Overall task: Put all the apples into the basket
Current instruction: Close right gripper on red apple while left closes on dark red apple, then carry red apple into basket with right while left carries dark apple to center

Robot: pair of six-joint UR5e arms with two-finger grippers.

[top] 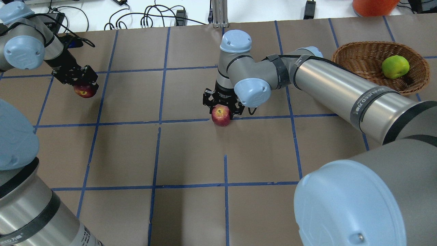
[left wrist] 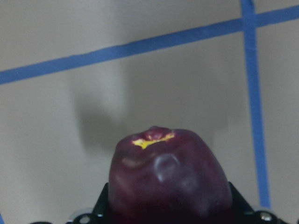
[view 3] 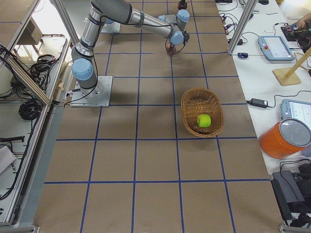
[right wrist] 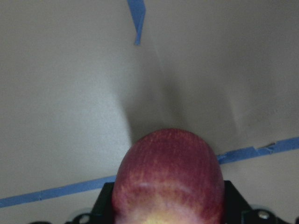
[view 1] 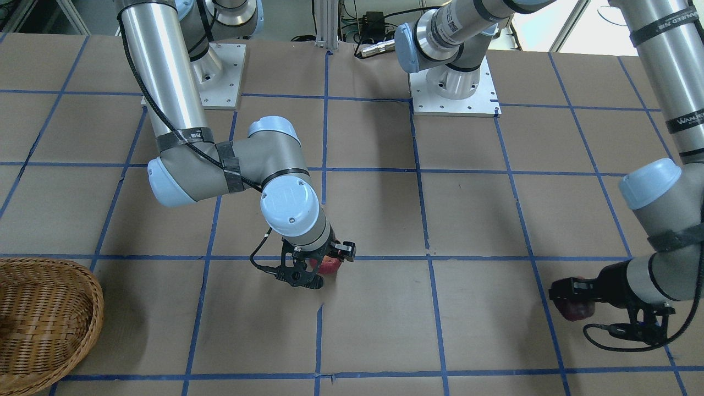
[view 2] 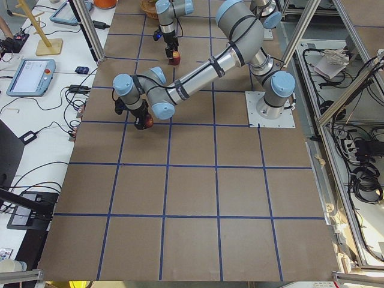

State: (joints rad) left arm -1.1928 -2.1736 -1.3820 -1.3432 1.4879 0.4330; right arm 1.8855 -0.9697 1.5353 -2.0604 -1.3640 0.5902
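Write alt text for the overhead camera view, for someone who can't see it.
Two robot arms each grip an apple at a brown table gridded with blue tape. The right gripper holds a red apple near the centre, and the left gripper holds a dark maroon apple at far left. A green apple lies in the basket at upper right.

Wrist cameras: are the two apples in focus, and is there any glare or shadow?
Left wrist view: the dark maroon apple is soft-edged, with a pale sheen on its skin and a soft shadow on the brown paper table. Right wrist view: the red apple is sharper, its shadow streaking up the paper.
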